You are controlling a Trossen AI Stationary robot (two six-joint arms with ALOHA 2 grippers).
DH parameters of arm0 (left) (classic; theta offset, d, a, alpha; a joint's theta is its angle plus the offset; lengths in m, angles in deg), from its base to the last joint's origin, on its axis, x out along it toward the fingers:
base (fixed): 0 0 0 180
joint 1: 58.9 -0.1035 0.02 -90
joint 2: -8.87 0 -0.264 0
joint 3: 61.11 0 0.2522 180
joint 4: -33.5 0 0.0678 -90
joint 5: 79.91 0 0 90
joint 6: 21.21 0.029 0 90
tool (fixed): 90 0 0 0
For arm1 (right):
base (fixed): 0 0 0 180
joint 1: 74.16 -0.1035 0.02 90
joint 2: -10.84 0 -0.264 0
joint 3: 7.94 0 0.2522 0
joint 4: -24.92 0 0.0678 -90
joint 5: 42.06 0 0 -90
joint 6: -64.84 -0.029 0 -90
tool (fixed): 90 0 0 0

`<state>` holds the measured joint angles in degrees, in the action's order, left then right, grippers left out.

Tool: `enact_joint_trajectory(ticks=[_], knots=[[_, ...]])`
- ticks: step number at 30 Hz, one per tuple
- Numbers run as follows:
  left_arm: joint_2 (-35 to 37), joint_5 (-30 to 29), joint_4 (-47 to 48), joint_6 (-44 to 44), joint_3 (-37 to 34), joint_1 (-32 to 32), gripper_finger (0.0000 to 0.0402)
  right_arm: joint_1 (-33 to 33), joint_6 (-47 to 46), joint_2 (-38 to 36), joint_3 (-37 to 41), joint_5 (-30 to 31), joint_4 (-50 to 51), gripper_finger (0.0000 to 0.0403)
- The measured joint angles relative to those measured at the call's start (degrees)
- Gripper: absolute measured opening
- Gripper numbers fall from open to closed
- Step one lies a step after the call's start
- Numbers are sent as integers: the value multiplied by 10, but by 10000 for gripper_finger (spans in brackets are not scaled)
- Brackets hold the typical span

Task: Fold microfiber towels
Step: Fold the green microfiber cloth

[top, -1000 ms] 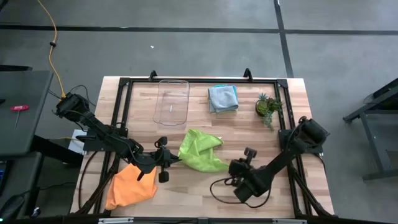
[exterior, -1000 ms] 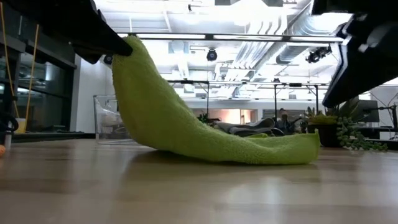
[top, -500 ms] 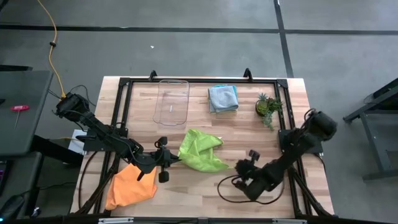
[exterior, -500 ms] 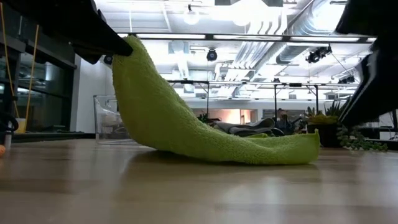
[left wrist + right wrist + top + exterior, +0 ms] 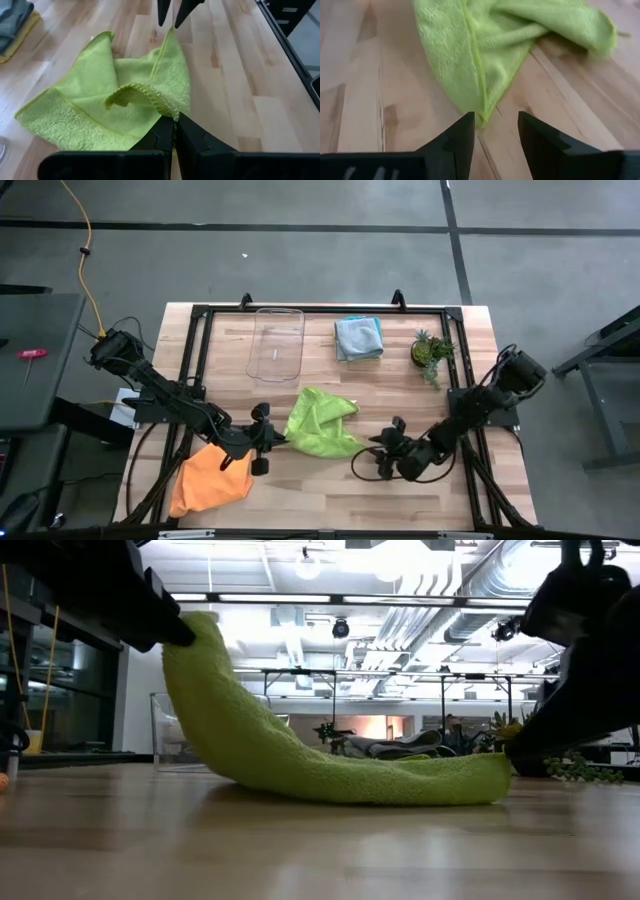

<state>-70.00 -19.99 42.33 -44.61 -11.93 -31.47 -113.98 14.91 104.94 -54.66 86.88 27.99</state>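
Note:
A lime green microfiber towel lies crumpled at the table's middle. My left gripper is shut on its left corner and holds that corner up. In the low view the towel slopes down from it to the wood. My right gripper is open and low at the towel's right corner, which lies on the table between the two fingers; whether they touch it I cannot tell. An orange towel lies bunched at the near left, partly under my left arm. My left gripper pinches the lime towel's left corner between its two fingers, at a hemmed edge. The fingers come from the table's left, slanting down. That corner is lifted clear, and the rest sags slack with its right part on the table.
A clear plastic tray stands at the far middle. To its right lies a folded blue towel over a yellow one. A small potted plant stands at the far right. Bare wood lies along the near edge.
My right gripper has come down and moved toward the table's left, tipping forward, until its fingers stand at the lime towel's right corner. The corner held by my left gripper has shifted slightly lower and leftward in the low view; the towel's right part has stayed on the table.

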Motion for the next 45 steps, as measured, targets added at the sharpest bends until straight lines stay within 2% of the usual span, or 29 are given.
enact_joint_trajectory(ticks=[3,8,13,17,23,30,35,41,45], knots=[[0,-4,0,0,0,-1,1,14,37,8,-9,-13,-8,145],[0,-4,0,0,0,-1,1,25,60,16,-19,-73,-12,145],[0,-6,0,0,0,-2,1,24,63,16,-19,-52,-12,139],[0,-6,0,0,0,-2,1,27,65,16,-19,-43,-12,108],[0,-6,0,-6,0,-2,1,31,75,16,-19,-68,-12,15],[-1,3,9,-19,0,-2,5,31,107,0,-19,-71,-9,3],[-26,-21,29,-19,0,-1,22,29,132,-55,-19,-54,21,2],[-88,-21,27,-19,0,-5,61,18,175,-125,-19,-44,30,1],[-143,18,-5,-19,0,-5,98,9,185,-147,-19,-56,39,1]])
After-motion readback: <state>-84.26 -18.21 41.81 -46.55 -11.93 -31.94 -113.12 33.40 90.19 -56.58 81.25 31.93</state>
